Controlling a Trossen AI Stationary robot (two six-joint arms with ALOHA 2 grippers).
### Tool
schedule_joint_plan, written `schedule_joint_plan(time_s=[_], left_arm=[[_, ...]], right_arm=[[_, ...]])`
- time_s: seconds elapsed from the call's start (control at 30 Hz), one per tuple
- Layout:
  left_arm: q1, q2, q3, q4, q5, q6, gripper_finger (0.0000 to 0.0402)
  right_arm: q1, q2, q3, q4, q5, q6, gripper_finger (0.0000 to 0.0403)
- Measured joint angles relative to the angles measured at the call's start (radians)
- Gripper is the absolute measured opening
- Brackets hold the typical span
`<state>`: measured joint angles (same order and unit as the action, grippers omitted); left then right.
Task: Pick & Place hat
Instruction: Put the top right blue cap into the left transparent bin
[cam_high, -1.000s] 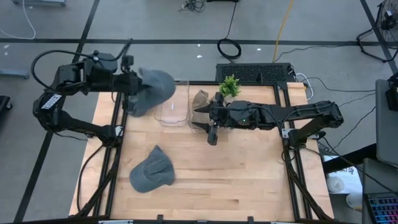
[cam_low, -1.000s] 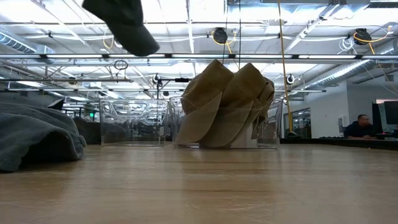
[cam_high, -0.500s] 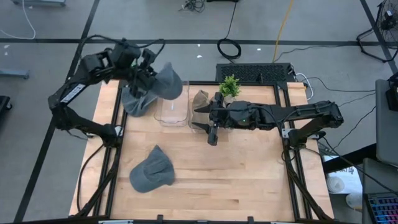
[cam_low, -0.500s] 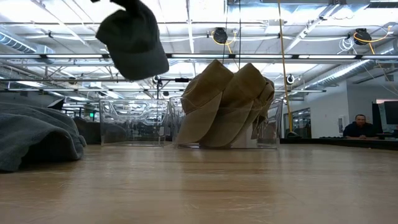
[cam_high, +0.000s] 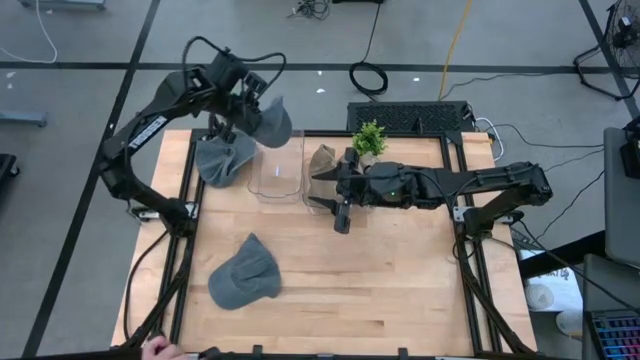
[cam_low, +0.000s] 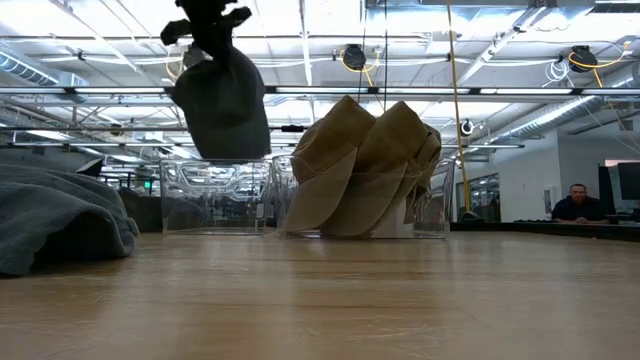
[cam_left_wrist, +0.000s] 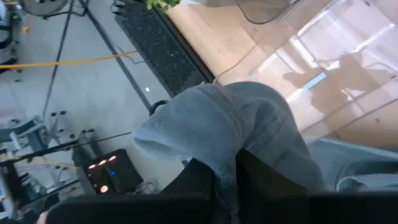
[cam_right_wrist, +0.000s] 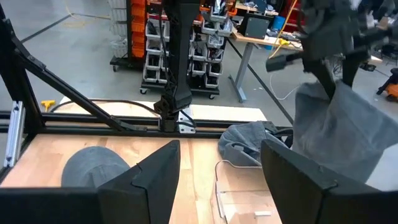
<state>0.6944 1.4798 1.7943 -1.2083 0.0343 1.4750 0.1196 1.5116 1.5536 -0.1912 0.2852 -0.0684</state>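
Hanging from the left gripper, whose jaws are clamped on its fabric, a grey hat sits in the air just above the clear bin. Beside that bin, the right gripper rests over the tan hats, fingers spread, holding nothing.

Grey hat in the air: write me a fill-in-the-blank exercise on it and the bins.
1. The grey hat hanging above the table is held by the ____ gripper.
2. The clear bin beneath that hat is ____.
3. The neighbouring bin holds ____ hats.
4. The right gripper has its fingers ____ and holds nothing.

Missing words: left; empty; tan; open
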Motion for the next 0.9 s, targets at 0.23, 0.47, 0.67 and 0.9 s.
schedule_joint_plan(time_s=[0.23, 0.47, 0.67, 0.9], left_arm=[[0.007, 0.068, 0.0, 0.006, 0.039, 0.054, 0.0031], [0.023, 0.141, -0.001, 0.004, 0.071, 0.077, 0.0031], [0.046, 0.204, -0.001, -0.001, 0.066, 0.095, 0.0031], [0.065, 0.271, -0.001, 0.002, 0.043, 0.12, 0.0031]], right_arm=[[0.0, 0.0, 0.0, 0.0, 0.0, -0.056, 0.0212], [0.0, 0.0, 0.0, 0.025, 0.0, -0.06, 0.0212], [0.0, 0.0, 0.001, 0.077, 0.0, -0.169, 0.0209], [-0.001, 0.0, 0.001, 0.077, 0.006, -0.288, 0.0214]])
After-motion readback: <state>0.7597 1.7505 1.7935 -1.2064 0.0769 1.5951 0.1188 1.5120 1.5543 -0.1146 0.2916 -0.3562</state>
